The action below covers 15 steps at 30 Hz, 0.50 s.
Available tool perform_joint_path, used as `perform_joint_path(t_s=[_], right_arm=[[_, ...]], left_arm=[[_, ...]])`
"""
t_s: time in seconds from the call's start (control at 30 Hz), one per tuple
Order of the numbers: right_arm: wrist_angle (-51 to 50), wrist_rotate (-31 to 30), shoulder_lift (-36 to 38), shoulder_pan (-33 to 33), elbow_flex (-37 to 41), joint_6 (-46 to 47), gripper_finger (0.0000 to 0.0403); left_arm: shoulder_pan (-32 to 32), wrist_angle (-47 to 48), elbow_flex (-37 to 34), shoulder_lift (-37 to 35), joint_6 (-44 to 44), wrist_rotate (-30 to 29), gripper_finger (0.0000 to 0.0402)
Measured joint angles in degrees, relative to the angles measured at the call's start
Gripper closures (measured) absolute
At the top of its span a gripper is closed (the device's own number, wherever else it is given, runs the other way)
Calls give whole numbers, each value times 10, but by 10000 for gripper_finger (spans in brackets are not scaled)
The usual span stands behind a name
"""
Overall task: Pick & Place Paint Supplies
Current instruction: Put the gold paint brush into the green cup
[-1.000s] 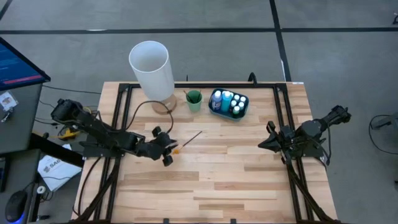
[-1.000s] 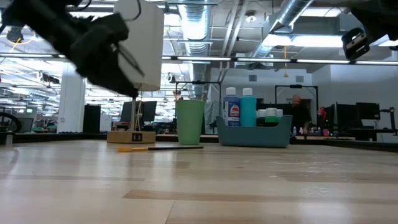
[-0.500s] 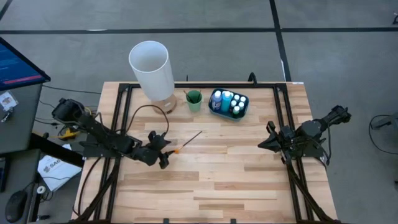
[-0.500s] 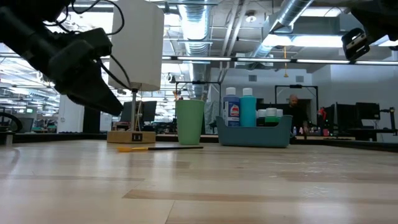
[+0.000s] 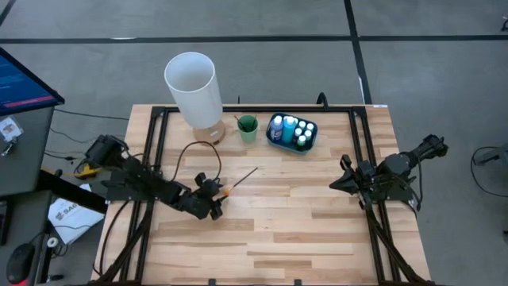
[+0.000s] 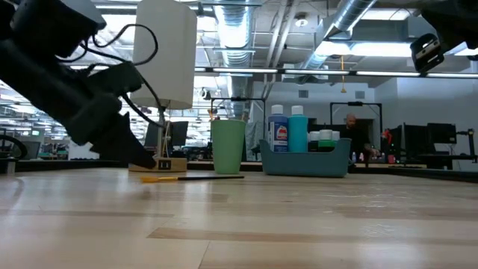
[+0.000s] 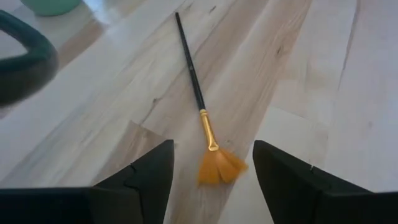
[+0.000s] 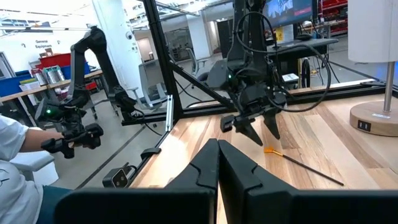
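Observation:
A thin dark brush (image 5: pixel 240 178) with an orange fan tip (image 7: pixel 219 167) lies flat on the wooden table left of centre. My left gripper (image 7: pixel 213 163) is open and slants down just over the tip, one finger on each side, touching nothing. It also shows in the high view (image 5: pixel 215 195) and the low view (image 6: pixel 138 153). White-capped bottles (image 5: pixel 294 127) stand in the blue tray (image 5: pixel 274 137) at the far edge. My right gripper (image 8: pixel 217 149) waits shut above the table's right side (image 5: pixel 343 181).
A green cup (image 5: pixel 247 127) holding a stick stands left of the tray. A tall white lamp (image 5: pixel 193 87) on a wooden base is at the far left, my left arm's cable looping near it. A person's sleeve (image 8: pixel 12 149) shows beyond the table.
My left gripper has come down toward the table and drawn slightly toward the near edge, ending low over the brush's orange tip. The brush has not moved.

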<state>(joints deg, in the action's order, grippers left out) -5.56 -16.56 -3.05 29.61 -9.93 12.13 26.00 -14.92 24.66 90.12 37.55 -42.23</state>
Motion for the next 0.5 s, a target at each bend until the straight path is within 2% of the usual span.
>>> perform_joint_path(t_s=[0.5], right_arm=[[-1,0,0,0,0,0,403]], left_arm=[[0,-43,26,108,26,-21,201]])
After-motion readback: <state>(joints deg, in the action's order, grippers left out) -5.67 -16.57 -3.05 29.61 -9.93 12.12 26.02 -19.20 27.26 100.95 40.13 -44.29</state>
